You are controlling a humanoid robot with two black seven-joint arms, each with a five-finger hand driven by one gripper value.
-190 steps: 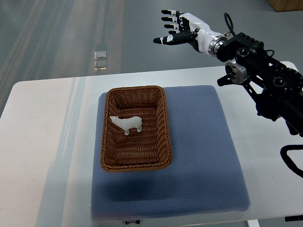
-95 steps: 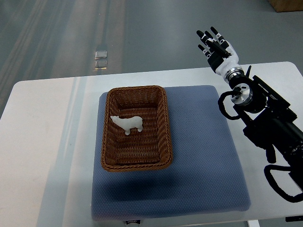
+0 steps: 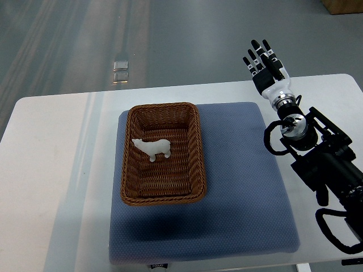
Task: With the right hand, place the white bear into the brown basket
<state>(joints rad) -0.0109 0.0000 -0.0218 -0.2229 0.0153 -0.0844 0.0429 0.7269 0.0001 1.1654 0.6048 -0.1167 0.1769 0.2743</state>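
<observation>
I counted: white bear (image 3: 151, 148) x1 | brown basket (image 3: 195, 148) x1 | blue mat (image 3: 238, 187) x1 | counter (image 3: 51, 170) x1 | my right hand (image 3: 267, 71) x1

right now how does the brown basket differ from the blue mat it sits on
The brown basket is woven wicker with raised walls, while the blue mat is flat, with a fine dotted texture. The basket is smaller and covers only the mat's left part; the mat spreads well beyond it. The basket holds the white bear; the rest of the mat is bare. Both are rectangular with rounded corners.
</observation>
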